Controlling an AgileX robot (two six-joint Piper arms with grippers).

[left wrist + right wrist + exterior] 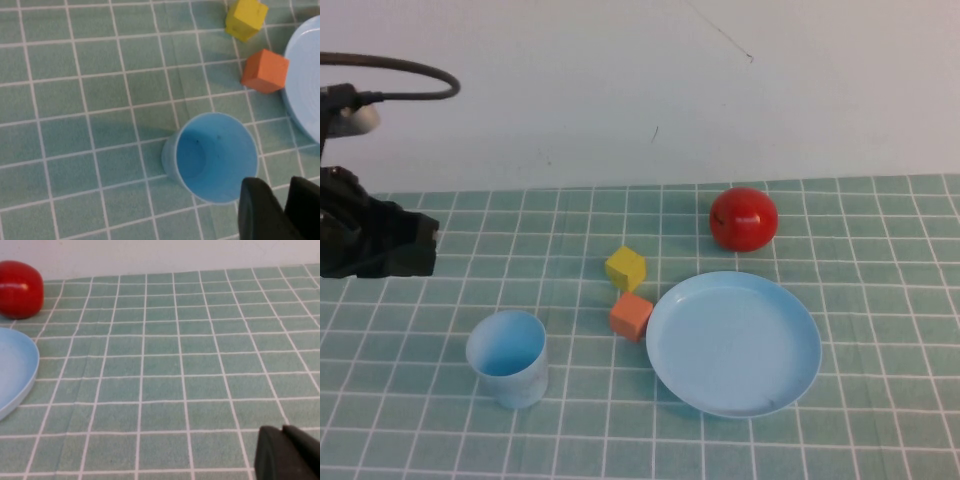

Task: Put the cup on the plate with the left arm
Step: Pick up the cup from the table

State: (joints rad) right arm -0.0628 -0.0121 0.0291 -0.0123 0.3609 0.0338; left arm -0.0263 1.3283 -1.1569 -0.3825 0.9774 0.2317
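The cup (508,357) is a small light blue tumbler standing upright, mouth up, at the front left of the green checked cloth. The plate (733,342) is a wide light blue dish to the cup's right. My left gripper (380,245) hangs at the far left, behind and left of the cup and apart from it. In the left wrist view its fingers (286,192) are slightly open and empty, just beside the cup's rim (212,156), with the plate's edge (307,75) showing. My right gripper (282,432) is shut and empty over bare cloth, right of the plate (12,370).
An orange cube (631,316) sits right by the plate's left rim, and a yellow cube (625,268) lies just behind it. A red round fruit (744,218) stands behind the plate. A white wall closes the back.
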